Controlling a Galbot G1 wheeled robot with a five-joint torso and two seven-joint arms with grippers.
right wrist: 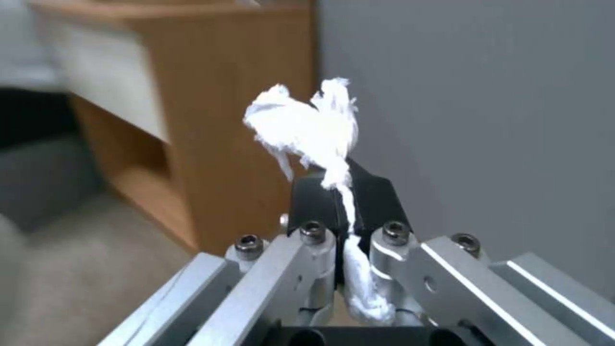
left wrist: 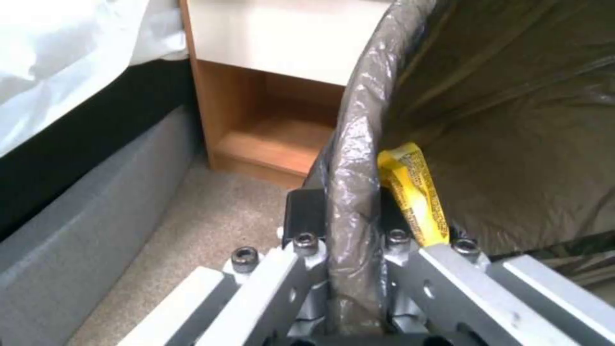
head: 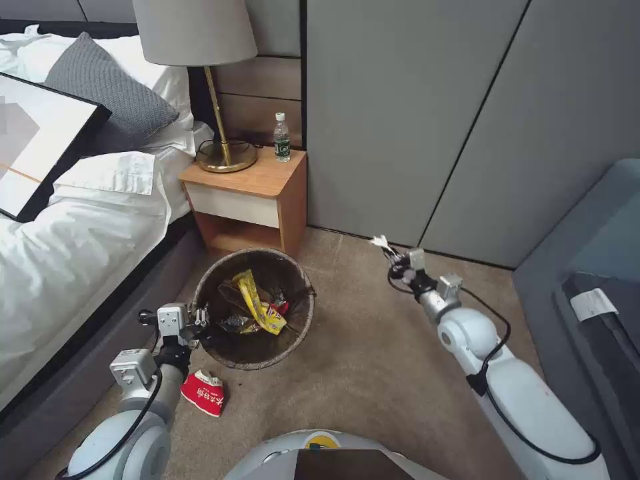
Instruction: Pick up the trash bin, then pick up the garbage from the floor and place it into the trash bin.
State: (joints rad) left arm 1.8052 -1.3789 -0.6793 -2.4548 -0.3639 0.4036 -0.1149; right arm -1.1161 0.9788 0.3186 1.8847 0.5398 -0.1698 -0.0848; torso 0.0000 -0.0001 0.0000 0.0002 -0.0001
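Your left gripper [head: 200,325] is clamped on the near-left rim of the small round plastic trash bin lined with a dark translucent bag [head: 303,319]; in the left wrist view the two fingers [left wrist: 304,214] sit one outside and one inside the bagged rim [left wrist: 352,158], pressed together on it. The bin is held upright, mouth facing up, above the tan carpet [head: 373,373] just in front of the wooden nightstand [head: 267,180], with the grey-framed bed [head: 80,267] on its left.

Inside the bin lies a long yellow snack wrapper [head: 257,300], long axis running from far-left to near-right, with a small red scrap [head: 283,307] by its near end. The same yellow wrapper [left wrist: 413,192] shows just inside the rim next to your inner finger.

Your right gripper [head: 393,255] is raised to the right of the bin, well apart from it, near the grey wall panels [head: 427,120]. It pinches a shredded white tissue scrap [right wrist: 307,125]; the tissue's thin tail runs between the closed fingers [right wrist: 372,202] and the fluffy end sticks out past the tips, pointing away toward the far left.

A crushed red-and-white paper cup [head: 205,393] lies on its side on the carpet, just near of the bin, beside your left arm.

A clear green-labelled bottle [head: 282,138] stands upright on the nightstand by the brass lamp base [head: 225,157].
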